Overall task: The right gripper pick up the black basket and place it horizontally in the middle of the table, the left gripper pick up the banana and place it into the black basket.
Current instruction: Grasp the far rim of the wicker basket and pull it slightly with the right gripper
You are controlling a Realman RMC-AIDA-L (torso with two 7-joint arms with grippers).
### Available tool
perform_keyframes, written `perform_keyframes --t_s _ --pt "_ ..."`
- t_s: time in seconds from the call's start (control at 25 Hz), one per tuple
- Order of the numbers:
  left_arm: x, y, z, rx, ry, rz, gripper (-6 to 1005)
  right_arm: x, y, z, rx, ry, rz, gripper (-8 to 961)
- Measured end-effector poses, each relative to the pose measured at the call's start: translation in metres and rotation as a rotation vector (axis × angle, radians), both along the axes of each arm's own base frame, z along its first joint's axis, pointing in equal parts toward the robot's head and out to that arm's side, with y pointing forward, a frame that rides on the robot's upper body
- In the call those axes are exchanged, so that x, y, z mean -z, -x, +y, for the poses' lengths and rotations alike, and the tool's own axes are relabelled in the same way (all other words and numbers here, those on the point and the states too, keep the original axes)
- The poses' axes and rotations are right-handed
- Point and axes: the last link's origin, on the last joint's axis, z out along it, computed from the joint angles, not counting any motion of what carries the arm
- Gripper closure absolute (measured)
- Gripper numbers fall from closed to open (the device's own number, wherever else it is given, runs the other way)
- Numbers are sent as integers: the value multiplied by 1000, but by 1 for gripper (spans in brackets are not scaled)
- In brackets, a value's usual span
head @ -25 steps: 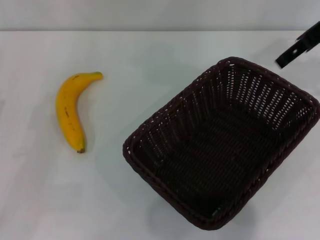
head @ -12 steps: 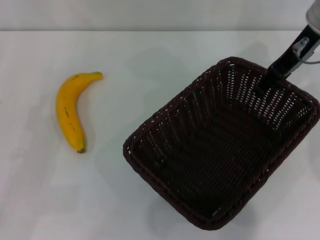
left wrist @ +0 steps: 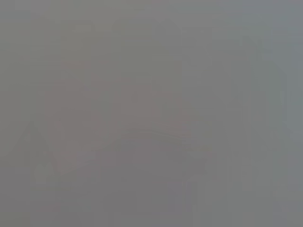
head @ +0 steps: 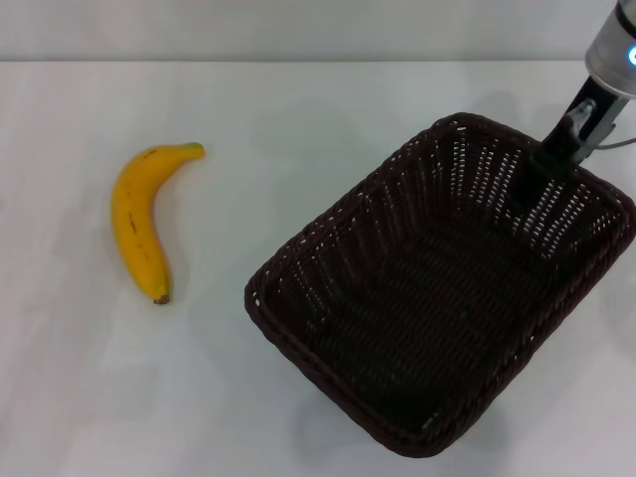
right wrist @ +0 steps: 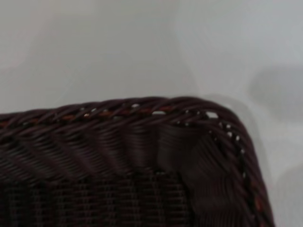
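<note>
The right gripper (head: 545, 164) is at the far rim of the black basket (head: 437, 288), near the table's (head: 298, 109) right edge, jaw state unclear, while the banana (head: 139, 219) lies toward the left edge.

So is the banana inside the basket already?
No, the banana lies on the white table, apart from the black basket.
</note>
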Motion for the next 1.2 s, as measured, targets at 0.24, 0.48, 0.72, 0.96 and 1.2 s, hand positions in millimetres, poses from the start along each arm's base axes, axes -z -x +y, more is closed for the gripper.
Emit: perform_keyframes --t_s 0.24,0.48,0.72,0.96,1.2 --pt "-1 0 -1 -2 -8 3 137 8 1 -5 20 40 -15 150" --pt "-10 3 -5 -6 -49 16 137 10 2 -1 56 -29 5 361" --pt "-21 8 -12 -27 -100 21 138 6 -3 5 141 -135 22 655" --pt "-34 15 -16 -64 -166 14 138 1 -10 1 289 -206 42 739" --pt "-47 18 -13 -90 -208 40 138 -20 -25 -5 474 -312 183 762"
